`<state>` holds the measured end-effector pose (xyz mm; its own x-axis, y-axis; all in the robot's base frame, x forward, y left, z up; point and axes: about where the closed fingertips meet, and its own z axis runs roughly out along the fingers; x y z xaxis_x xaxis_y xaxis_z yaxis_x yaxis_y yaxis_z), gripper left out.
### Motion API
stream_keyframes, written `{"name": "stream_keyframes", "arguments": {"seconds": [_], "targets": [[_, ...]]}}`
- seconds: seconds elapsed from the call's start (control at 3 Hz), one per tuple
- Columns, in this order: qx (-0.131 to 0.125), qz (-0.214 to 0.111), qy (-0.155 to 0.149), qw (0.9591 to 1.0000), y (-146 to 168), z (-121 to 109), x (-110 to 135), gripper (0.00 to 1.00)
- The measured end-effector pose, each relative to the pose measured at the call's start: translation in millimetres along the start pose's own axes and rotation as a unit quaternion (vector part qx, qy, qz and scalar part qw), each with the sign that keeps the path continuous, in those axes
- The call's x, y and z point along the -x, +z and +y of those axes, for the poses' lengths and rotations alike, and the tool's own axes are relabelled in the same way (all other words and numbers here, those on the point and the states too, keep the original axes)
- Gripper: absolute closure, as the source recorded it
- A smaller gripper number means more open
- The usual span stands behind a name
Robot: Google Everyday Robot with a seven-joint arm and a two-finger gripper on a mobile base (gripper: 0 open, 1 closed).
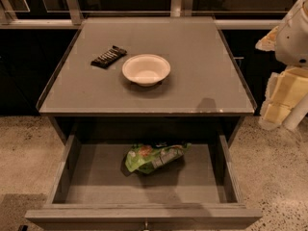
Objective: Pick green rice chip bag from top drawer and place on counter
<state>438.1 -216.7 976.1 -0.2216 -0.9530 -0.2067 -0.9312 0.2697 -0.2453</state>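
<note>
The green chip bag [155, 158] lies crumpled on the flat bottom of the drawer [96, 177], which stands pulled out below the bench [202, 66]. The bag sits near the middle of the drawer, toward the back, just under the bench's front edge. On the bench a pale bowl [146, 69] stands upright, with a dark candy bar [109, 56] just beside it to the left, not touching. The robot's hand [279, 100] hangs at the right edge of the view, off the bench's right side and well apart from the bag; it is spread wide open. A speckled floor [24, 148] lies around.
</note>
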Motion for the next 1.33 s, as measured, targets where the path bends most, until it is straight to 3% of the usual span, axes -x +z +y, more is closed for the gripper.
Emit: {"name": "stream_keyframes", "arguments": {"seconds": [0.33, 0.67, 1.0, 1.33], "targets": [[-0.008, -0.007, 0.004, 0.9999, 1.5, 3.9, -1.1, 0.0], [0.004, -0.04, 0.028, 0.9988, 31.6, 26.3, -11.6, 0.0], [0.033, -0.087, 0.079, 0.9925, 88.7, 57.8, -24.8, 0.0], [0.082, -0.119, 0.11, 0.9833, 146.1, 83.3, -23.8, 0.0]]}}
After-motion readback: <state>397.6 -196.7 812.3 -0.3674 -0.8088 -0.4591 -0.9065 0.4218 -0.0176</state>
